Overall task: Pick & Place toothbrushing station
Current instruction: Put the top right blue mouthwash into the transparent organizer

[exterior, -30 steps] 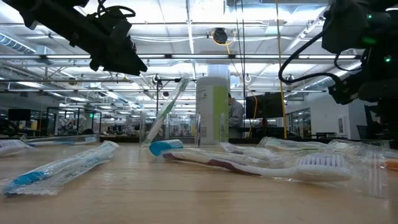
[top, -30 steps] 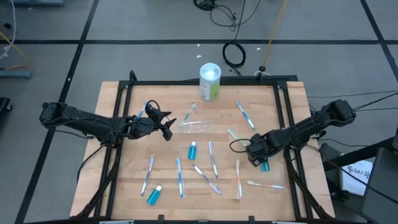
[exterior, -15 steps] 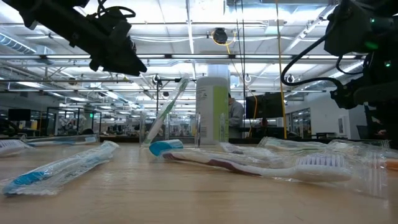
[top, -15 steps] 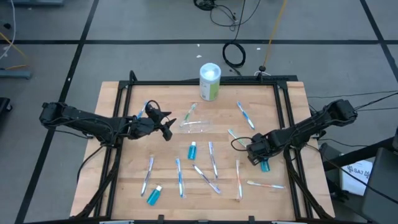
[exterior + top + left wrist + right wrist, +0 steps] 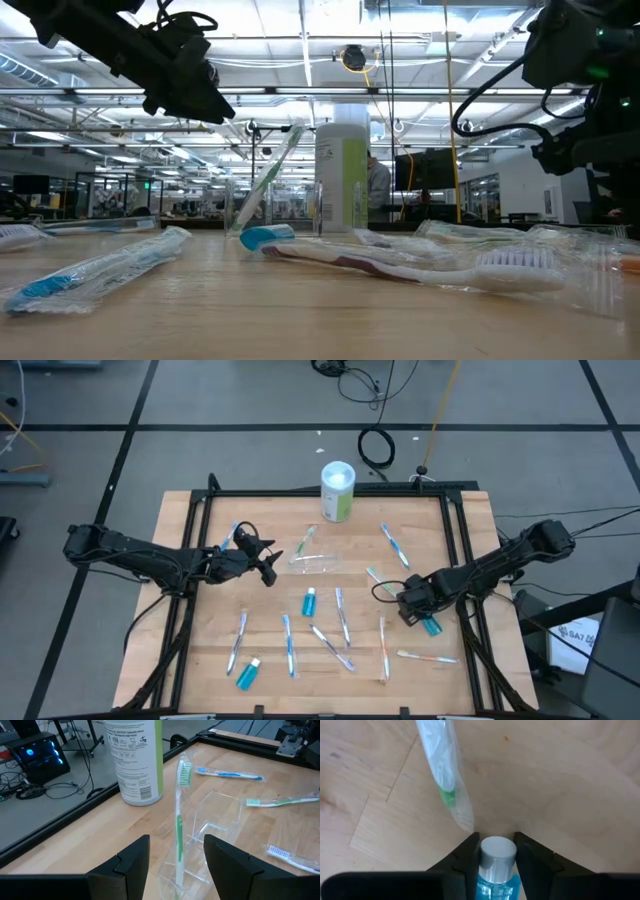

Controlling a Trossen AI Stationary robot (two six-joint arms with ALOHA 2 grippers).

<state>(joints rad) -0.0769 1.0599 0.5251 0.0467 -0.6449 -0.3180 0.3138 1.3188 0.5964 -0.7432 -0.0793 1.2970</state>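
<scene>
Clear plastic holder stands upright mid-table, a green toothbrush [image 5: 179,820] wrapped in film leaning in it. Left gripper [image 5: 172,857] hovers just beside it, fingers spread, holding nothing; the holder's long axis runs straight ahead between them, so this arm is nearer. White-and-green canister [image 5: 133,757] stands behind; its label print is too small to read. Further right, right gripper [image 5: 495,851] is closed around a blue tube [image 5: 496,867] with a white cap, low over the wood, next to another wrapped toothbrush [image 5: 445,775].
</scene>
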